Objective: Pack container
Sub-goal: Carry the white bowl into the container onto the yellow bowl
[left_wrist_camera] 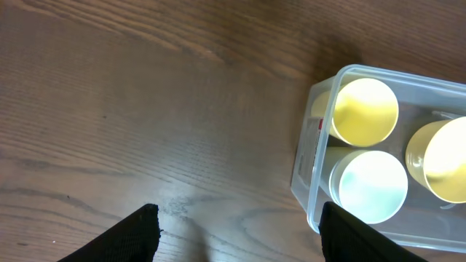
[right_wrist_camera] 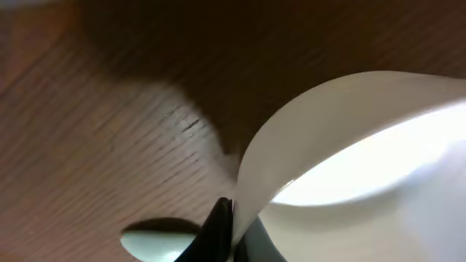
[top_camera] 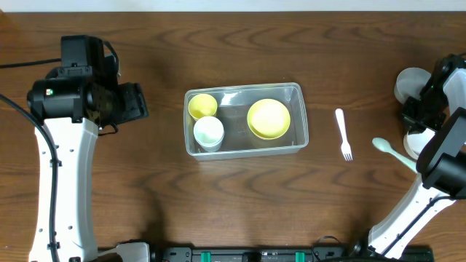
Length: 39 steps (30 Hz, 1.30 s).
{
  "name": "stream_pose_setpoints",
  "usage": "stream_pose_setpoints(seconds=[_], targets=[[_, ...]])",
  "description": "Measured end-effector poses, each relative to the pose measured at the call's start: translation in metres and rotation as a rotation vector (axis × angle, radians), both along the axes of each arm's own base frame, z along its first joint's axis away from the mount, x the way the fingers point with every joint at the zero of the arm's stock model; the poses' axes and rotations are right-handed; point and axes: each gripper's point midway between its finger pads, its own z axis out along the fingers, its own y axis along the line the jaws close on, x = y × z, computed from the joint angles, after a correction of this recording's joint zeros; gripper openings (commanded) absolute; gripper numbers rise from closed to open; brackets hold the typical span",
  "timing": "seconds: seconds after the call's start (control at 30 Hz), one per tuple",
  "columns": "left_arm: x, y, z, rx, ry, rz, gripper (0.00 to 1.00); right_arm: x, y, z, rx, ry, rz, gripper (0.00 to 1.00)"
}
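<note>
Fetching white bowl (right_wrist_camera: 349, 167) at right tabletop (top_camera: 240, 211) edge; right claw (top_camera: 415, 125) closure unclear, left claw (left_wrist_camera: 240, 233) wide, empty. Next: lift into container (top_camera: 240, 88).

Wood table (top_camera: 233, 204), clear container (top_camera: 244, 87) at centre, white fork (top_camera: 344, 135), pale spoon (top_camera: 389, 151) right
</note>
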Motion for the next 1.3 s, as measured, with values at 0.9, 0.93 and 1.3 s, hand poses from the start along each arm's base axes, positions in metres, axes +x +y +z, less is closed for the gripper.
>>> stream_pose_setpoints(seconds=[0.9, 0.93, 1.3], targets=[[0.0, 0.0, 0.0, 0.0, 0.0, 0.0, 0.71, 0.044, 0.276, 0.211, 0.11, -0.635, 0.858, 0.03], [0.0, 0.0, 0.0, 0.0, 0.0, 0.0, 0.71, 0.039, 0.299, 0.206, 0.13, -0.621, 0.923, 0.03], [-0.001, 0.0, -0.001, 0.0, 0.006, 0.0, 0.71, 0.004, 0.412, 0.126, 0.164, -0.398, 1.26, 0.03]])
